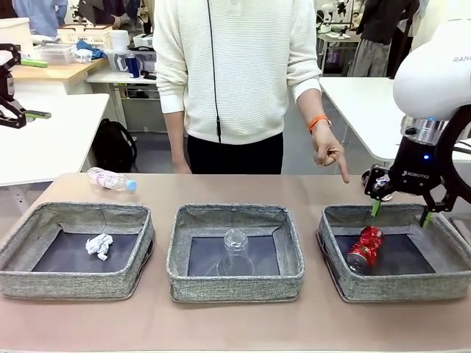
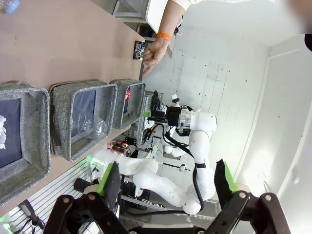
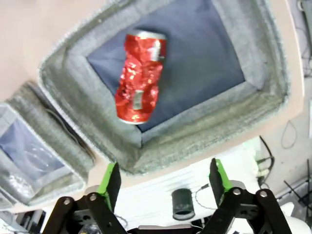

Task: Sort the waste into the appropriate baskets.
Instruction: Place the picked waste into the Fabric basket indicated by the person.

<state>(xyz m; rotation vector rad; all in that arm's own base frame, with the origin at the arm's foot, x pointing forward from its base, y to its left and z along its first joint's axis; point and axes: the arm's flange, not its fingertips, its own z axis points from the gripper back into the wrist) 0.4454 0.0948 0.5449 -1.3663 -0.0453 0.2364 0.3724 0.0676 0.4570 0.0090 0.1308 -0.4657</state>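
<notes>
The right hand point(image 1: 400, 213) hangs released over the red can point(image 1: 366, 248) in the lower-right basket point(image 1: 346, 283), while the bottle point(image 1: 110, 179) lies crosswise on the table point(image 1: 221, 187) at upper left, likely nearer the spread left hand point(image 2: 166, 168).

Crushed red can point(image 1: 366, 248) in right basket point(image 1: 397, 290), cup point(image 1: 235, 246) in middle basket point(image 1: 235, 288), paper ball point(image 1: 98, 245) in left basket point(image 1: 66, 285)

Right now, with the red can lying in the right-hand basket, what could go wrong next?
The person's hand points down close beside the open right end effector; a move toward the dark blue can there could strike the hand. The green fingertips hang well above the right basket and might snag the fabric on the way down.
</notes>
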